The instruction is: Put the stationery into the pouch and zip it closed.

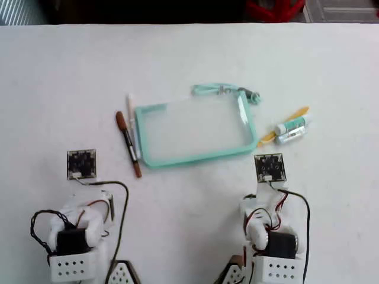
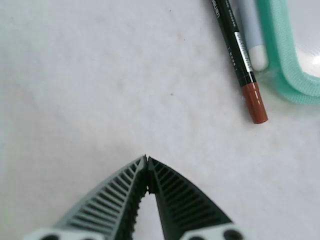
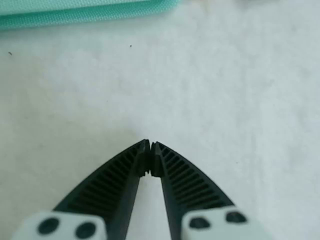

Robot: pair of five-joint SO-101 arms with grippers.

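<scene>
Left fingers (image 2: 115,200) and right fingers (image 3: 120,185) are pinched together, empty, near the white worktop's (image 1: 177,53) front edge; a clear, mint-edged rectangular plastic pouch (image 1: 195,127) lies at centre.

The white surface (image 1: 189,53) ran wide and flat, with a few tiny dark specks (image 3: 131,46) on it. Beyond its far edge the room lay dark. A red object (image 1: 275,9) sat back there toward the right, a pale grey thing (image 1: 343,10) just beside it. A pale slatted thing (image 1: 21,10) showed at the far left corner.
</scene>
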